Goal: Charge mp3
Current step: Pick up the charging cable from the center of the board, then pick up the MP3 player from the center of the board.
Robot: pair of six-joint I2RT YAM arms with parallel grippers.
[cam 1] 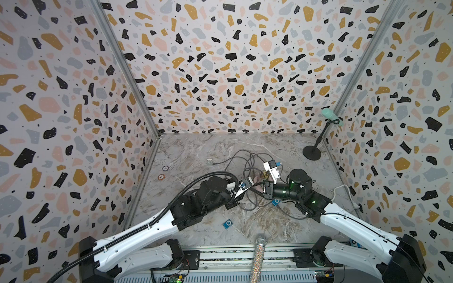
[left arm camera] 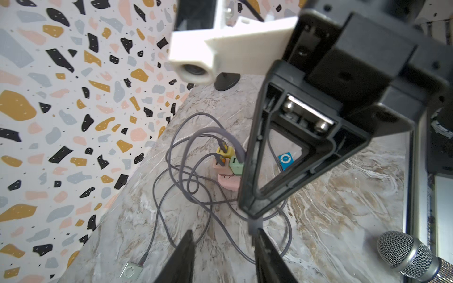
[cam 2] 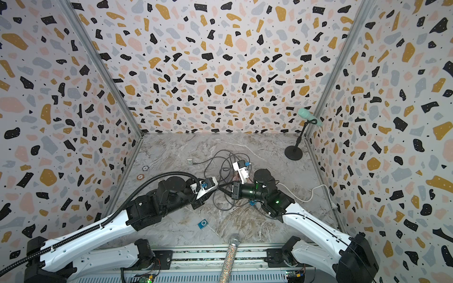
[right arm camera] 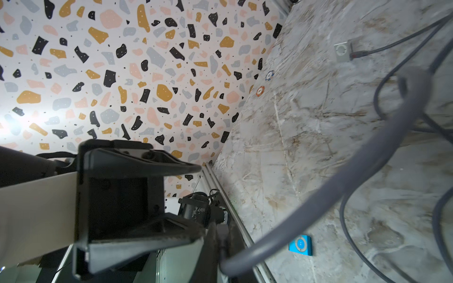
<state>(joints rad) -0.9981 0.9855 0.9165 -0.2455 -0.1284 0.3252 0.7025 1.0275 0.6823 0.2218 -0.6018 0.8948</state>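
A blue mp3 lies loose near the table's front. A second blue mp3 lies under my right arm. A silver mp3 has a grey cable plugged into it. My right gripper is shut on the free end of a grey cable, above the tangle. My left gripper faces it, open, with one fingertip next to the plug. The pastel charger blocks sit just beyond.
Grey cable loops sprawl over the table's middle. Two poker chips lie at the left. A mint microphone on a black stand fills the back right corner. A glitter microphone lies at the front edge. A white cord runs along the right wall.
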